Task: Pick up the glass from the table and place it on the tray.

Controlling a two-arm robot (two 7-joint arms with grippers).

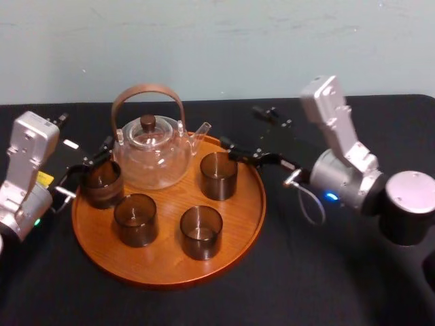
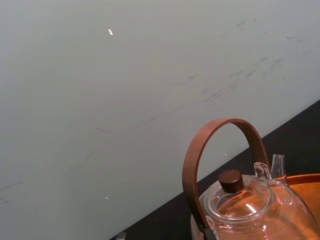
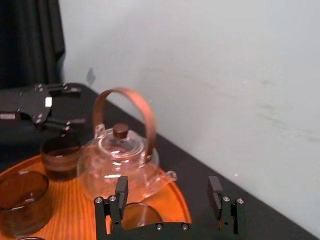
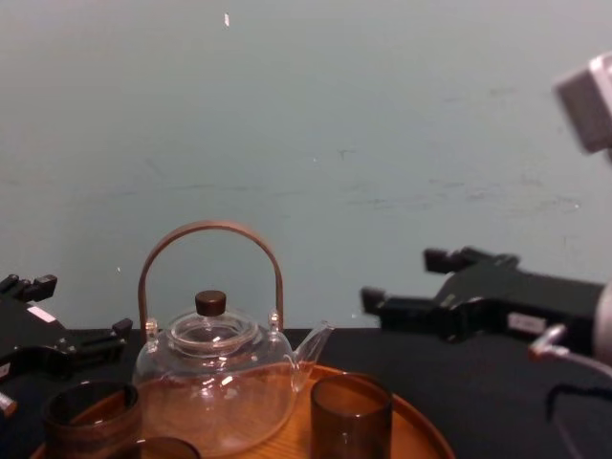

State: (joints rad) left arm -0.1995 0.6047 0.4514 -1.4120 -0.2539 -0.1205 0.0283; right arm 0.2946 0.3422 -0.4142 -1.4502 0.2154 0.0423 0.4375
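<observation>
Three other tumblers (image 1: 201, 232) stand on the tray (image 1: 170, 266), two at the front and one toward the right; the tray lies on the black table (image 1: 306, 278); the glass (image 1: 102, 183) stands upright at the tray's left edge, just inside the rim as far as I can tell, beside the teapot (image 1: 153, 153); the left gripper (image 3: 79, 106) hangs just behind the glass, fingers spread wide and gripping nothing; its nearer finger is close to the glass rim, and I cannot tell if they touch; the right gripper (image 1: 248, 132) is off the tray's right far side, also spread and empty, pointing toward the teapot; judgement: the placing looks done, with the glass on the tray and free of the jaws; what seems left is pulling the left arm clear without knocking the glass or the teapot handle.
</observation>
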